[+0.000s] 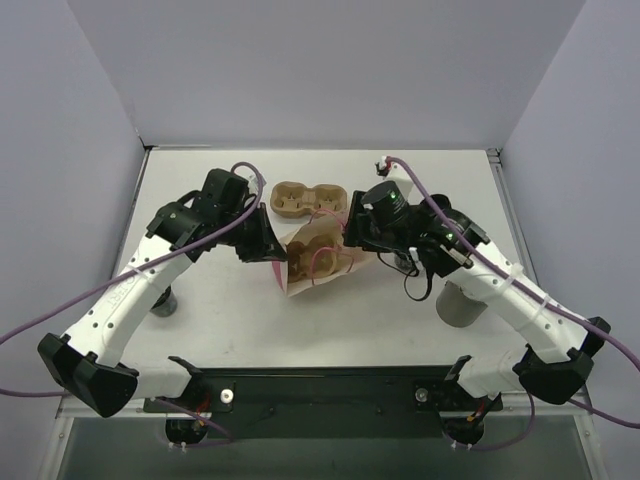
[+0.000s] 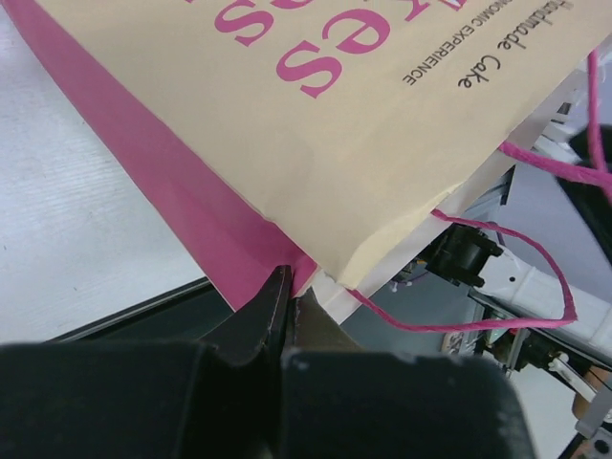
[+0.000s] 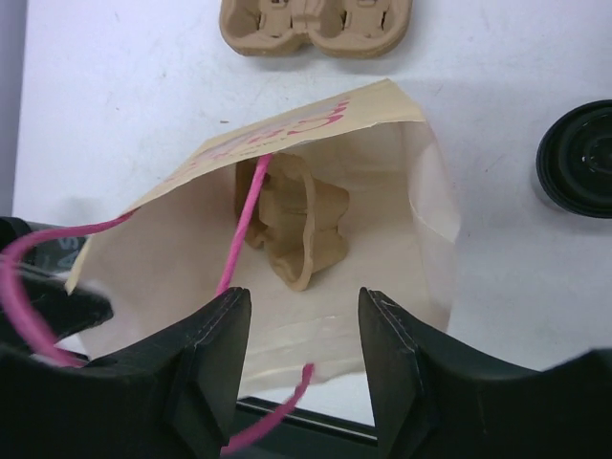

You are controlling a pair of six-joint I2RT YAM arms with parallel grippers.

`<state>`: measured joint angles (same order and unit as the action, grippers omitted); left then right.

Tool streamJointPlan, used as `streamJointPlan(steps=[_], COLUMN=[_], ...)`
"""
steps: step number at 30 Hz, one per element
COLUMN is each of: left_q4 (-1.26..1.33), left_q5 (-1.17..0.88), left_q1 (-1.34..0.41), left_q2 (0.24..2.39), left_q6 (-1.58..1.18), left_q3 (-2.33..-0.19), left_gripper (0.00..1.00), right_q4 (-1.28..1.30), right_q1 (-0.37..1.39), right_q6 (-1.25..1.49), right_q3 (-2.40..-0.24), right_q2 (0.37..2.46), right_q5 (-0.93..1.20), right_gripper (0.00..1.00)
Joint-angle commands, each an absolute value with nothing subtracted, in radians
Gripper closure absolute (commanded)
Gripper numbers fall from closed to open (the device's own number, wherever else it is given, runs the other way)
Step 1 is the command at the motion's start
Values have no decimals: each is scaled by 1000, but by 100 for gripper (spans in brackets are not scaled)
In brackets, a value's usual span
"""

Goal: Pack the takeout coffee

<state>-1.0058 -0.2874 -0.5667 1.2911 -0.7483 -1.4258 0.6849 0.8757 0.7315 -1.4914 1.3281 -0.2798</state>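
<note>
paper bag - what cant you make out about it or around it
- print on the paper bag: left wrist view, cut off by the top edge
- pulp tray inside the bag: right wrist view, tipped, its wells out of sight
- black round thing: right wrist view, cut by the right edge, loose lid or cup unclear
- dark object: top view, under the left arm

- Bright, even overhead light; soft shadows under the arms on the white tabletop (image 1: 350, 330).
- Left wrist view: left claw (image 2: 290, 287) blurred close up, paper bag (image 2: 335, 143) print sharp.
</note>
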Motion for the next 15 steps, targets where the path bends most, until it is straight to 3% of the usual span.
streamJointPlan(steps=[1,3,8,15], left_q4=[-1035,-1042,-1026,-1080], left_q5=[-351,-339,-282,-170], left_q1=[-519,-511,-509,-509], left_q2=[1296,1305,1328,1350], left_q6=[-747,-732,-695,-640], left_q3=[-1505,-1532,-1575,-1661], left_gripper=[96,92,66,57], right_q4=[919,968,1000,997], right_q1=[865,862,792,643], right_q6=[773,772,700,566], right_q3=[-1662,-1695,-1723,-1857], right_q2=[1322,1327,1364,1469], right_q5=[-294,-333,-362,-258], right_gripper=[51,50,47,43])
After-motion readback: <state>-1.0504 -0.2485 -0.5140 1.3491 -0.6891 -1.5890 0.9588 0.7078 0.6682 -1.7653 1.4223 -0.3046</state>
